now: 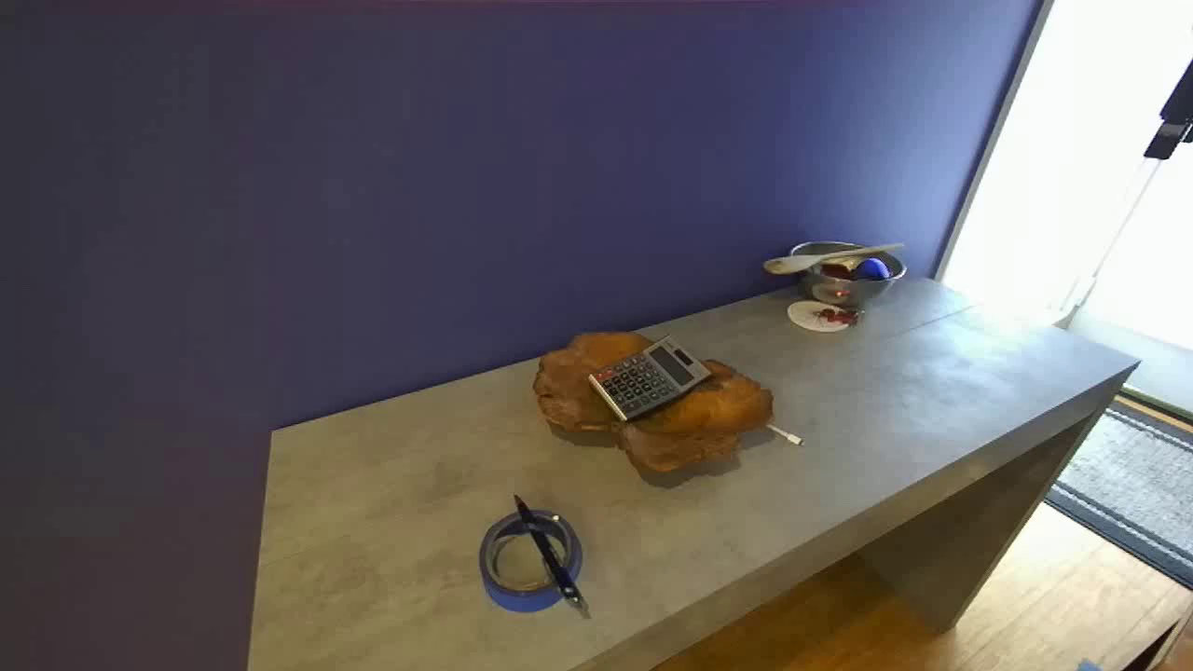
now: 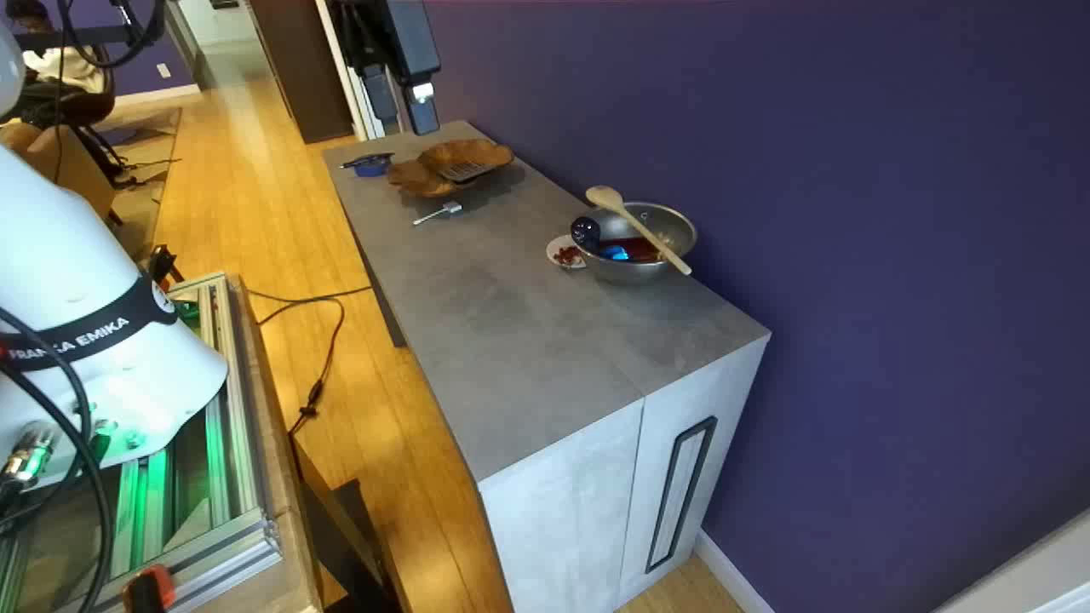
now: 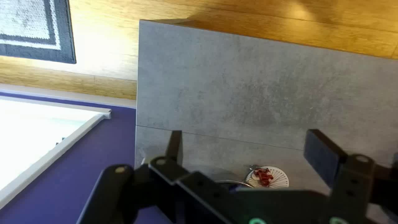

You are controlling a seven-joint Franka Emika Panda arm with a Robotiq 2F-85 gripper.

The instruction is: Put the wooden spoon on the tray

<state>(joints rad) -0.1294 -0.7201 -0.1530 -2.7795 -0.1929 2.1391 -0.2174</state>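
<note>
The pale wooden spoon point(image 1: 829, 257) lies across the rim of a metal bowl at the back by the wall. It also shows in an exterior view point(image 2: 643, 229), head toward the tray. In the wrist view it cannot be made out behind the gripper body. The tray point(image 1: 732, 407), a wavy reddish-brown slab, lies on the grey counter; it also shows in an exterior view point(image 2: 415, 179). A calculator point(image 1: 650, 377) rests on it. My gripper point(image 3: 244, 140) is open and empty, above the counter near the bowl. In an exterior view the gripper point(image 2: 404, 111) hangs high at the top.
The metal bowl point(image 2: 634, 272) holds blue and red items. A white disc point(image 3: 279, 179) with red pieces lies beside it. A white cable end point(image 1: 790, 436) lies by the tray. Blue tape point(image 1: 531, 601) carries a black pen point(image 1: 548, 548). A purple wall point(image 1: 419, 186) borders the counter point(image 2: 511, 358).
</note>
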